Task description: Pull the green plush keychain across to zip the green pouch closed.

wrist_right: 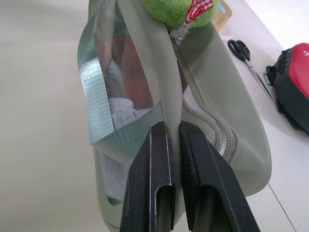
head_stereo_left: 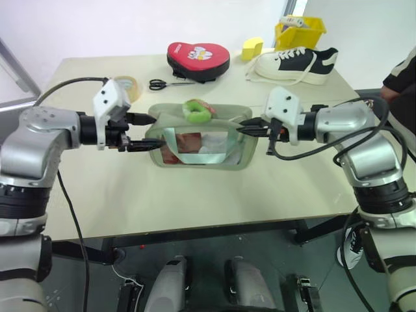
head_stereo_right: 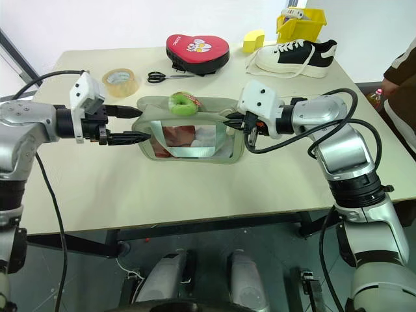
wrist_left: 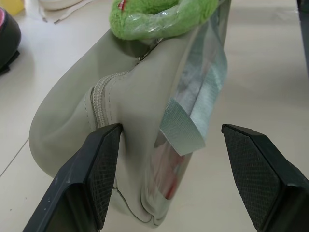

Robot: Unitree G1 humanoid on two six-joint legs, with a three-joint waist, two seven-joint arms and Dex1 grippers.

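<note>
The green pouch stands on its edge mid-table, its clear window facing me with reddish contents inside. On top of it, near the middle of the zip line, rests the green plush keychain. My left gripper is open around the pouch's left end. In the left wrist view one finger touches the pouch beside the zipper and the other stands clear. My right gripper is shut on the fabric edge of the pouch's right end.
Behind the pouch lie a tape roll, scissors, a red heart-shaped pad, a yellow block, a white and black shoe and a yellow bin. A person's sleeve shows at the right edge.
</note>
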